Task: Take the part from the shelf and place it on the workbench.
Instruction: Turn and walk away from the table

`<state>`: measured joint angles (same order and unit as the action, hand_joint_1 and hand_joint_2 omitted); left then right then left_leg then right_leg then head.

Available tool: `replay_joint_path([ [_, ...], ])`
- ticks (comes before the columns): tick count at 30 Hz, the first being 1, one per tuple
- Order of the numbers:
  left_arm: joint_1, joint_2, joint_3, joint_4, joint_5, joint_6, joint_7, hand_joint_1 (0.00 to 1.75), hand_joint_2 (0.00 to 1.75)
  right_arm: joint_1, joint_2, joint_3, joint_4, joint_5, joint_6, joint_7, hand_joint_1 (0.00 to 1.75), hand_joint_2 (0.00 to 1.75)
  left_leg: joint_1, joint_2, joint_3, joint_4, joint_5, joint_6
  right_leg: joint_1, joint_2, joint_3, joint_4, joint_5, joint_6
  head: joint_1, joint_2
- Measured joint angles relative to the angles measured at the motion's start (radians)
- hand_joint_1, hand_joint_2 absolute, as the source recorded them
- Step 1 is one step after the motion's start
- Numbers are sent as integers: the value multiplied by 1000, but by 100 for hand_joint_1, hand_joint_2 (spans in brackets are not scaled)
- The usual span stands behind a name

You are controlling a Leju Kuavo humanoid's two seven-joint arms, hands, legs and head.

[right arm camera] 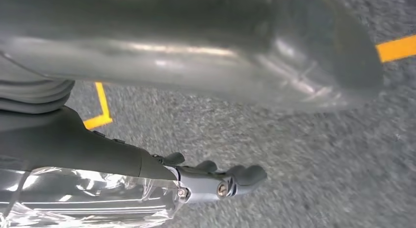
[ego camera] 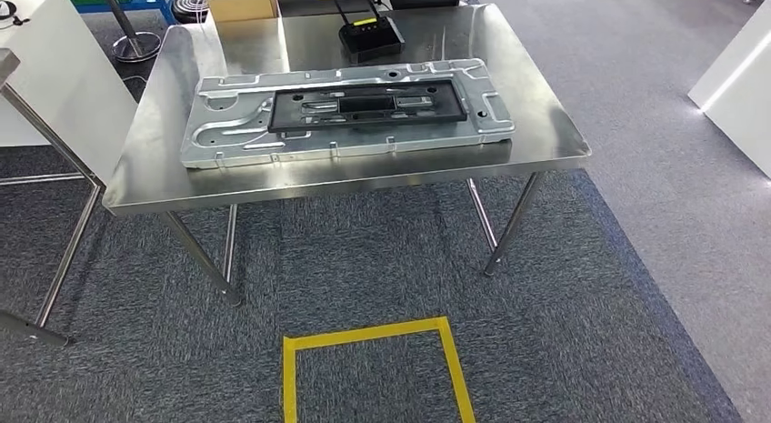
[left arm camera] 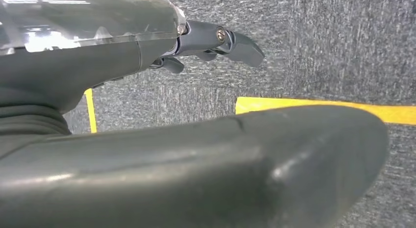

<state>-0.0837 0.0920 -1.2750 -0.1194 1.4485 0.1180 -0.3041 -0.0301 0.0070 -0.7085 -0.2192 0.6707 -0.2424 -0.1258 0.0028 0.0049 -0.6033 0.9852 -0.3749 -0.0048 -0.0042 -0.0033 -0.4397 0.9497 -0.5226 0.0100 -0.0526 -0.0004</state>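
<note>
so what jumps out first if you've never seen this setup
The big stamped metal plate lying flat across the steel workbench, with a black rectangular frame resting on top of it. Behind it, at the table's far edge, sits a small black box with antennas. On the grey carpet in front of the table, a yellow tape square marks a spot.

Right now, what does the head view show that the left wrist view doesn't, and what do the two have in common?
Head view alone: the steel workbench carrying a large silver metal panel with a black frame part lying on it, and a black box with yellow labels behind. Left wrist view alone: the left hand, fingers extended and holding nothing, hanging over the floor. Shared: the grey carpet and the yellow tape marked on it.
</note>
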Motion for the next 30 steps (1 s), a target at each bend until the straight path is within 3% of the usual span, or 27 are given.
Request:
replay_joint_path([
  [1,1,0,-2,0,0,-1,0,0,0,-1,1,0,2,5,13,14,0,0,2,-1,-6,8,-9,-5,-1,-3,-7,-1,9,-8,0,0],
  [2,2,0,-4,0,0,-2,1,0,0,-1,1,1,4,10,25,28,0,0,3,-1,-17,34,-38,-9,-2,-5,-17,-3,20,-17,0,0],
  [5,4,-1,-10,0,0,-4,2,0,0,-1,5,5,8,25,55,57,0,0,8,-3,-69,212,-184,-18,0,-12,-56,-2,52,-29,0,0],
  [6,4,-1,-12,0,0,-5,2,0,0,0,6,7,10,29,63,61,0,0,8,-3,-77,267,-206,-20,1,-13,-71,1,61,-29,0,0],
  [7,4,-2,-13,0,0,-5,2,0,0,0,7,9,11,31,70,66,0,0,8,-2,-70,294,-206,-22,2,-13,-87,6,70,-28,0,0],
  [8,4,-2,-14,0,0,-6,2,0,0,0,8,11,12,33,76,69,0,0,8,-2,-46,285,-186,-21,2,-14,-104,12,78,-26,0,0],
  [10,2,-3,-16,0,0,-6,3,0,0,-1,10,15,13,35,88,76,0,0,8,-2,50,167,-143,-17,2,-14,-135,31,90,-20,0,0],
  [12,-3,-4,-17,0,0,-6,6,0,0,-2,11,17,14,41,101,84,0,0,4,-2,132,39,-145,-7,4,-14,-154,47,99,-10,0,0],
  [13,-4,-4,-18,0,0,-7,7,0,0,-2,11,19,15,43,110,92,0,0,1,-3,148,8,-154,-1,4,-15,-159,52,105,-5,0,0],
  [16,-4,-6,-25,0,0,-13,11,0,0,-2,14,21,18,46,154,146,0,0,1,-2,137,-4,-142,22,3,-12,-167,54,118,14,0,0],
  [17,-5,-7,-28,0,0,-15,13,0,0,-2,15,21,19,47,170,171,0,0,2,-1,128,-7,-131,30,1,-9,-174,69,98,20,0,0],
  [18,-6,-8,-31,0,0,-18,16,0,0,-2,16,21,20,47,185,196,0,0,4,1,116,-9,-118,37,0,-6,-187,103,59,25,0,0],
  [20,-7,-11,-39,0,0,-21,25,0,0,-2,18,21,21,50,206,232,0,0,3,2,86,-8,-95,44,-3,-3,-224,223,-46,32,0,0],
  [21,-7,-12,-42,0,0,-22,30,0,0,-2,19,21,22,50,212,241,0,0,3,2,71,-7,-84,44,-4,-2,-238,285,-79,35,0,0],
  [22,-7,-14,-45,0,0,-23,33,0,0,-2,20,21,22,51,217,247,0,0,2,2,56,-5,-74,43,-4,-2,-239,324,-88,36,0,0],
  [23,-6,-15,-47,0,0,-24,35,0,0,-2,20,21,22,51,220,249,0,0,1,2,42,-3,-64,41,-4,-2,-222,329,-74,36,0,0],
  [24,-7,-17,-50,0,0,-24,37,0,0,-2,21,21,22,51,222,251,0,0,0,2,29,-1,-54,39,-4,-2,-185,293,-47,33,0,0],
  [25,-7,-18,-53,0,0,-24,38,0,0,-3,21,21,22,51,223,251,0,0,0,2,18,2,-46,37,-3,-1,-131,224,-21,28,0,0],
  [27,-8,-23,-58,0,0,-25,40,0,0,-7,21,21,21,51,224,249,0,0,-3,1,4,4,-30,30,2,1,-22,67,-6,14,0,0],
  [28,-9,-25,-61,0,0,-25,41,0,0,-8,22,21,21,51,225,248,0,0,-3,2,1,4,-22,25,6,2,7,18,-10,8,0,0],
  [30,-9,-28,-65,0,0,-26,43,0,0,-10,24,21,21,51,226,243,0,0,-1,3,-2,0,-5,12,9,2,12,-9,-7,-3,0,0],
])
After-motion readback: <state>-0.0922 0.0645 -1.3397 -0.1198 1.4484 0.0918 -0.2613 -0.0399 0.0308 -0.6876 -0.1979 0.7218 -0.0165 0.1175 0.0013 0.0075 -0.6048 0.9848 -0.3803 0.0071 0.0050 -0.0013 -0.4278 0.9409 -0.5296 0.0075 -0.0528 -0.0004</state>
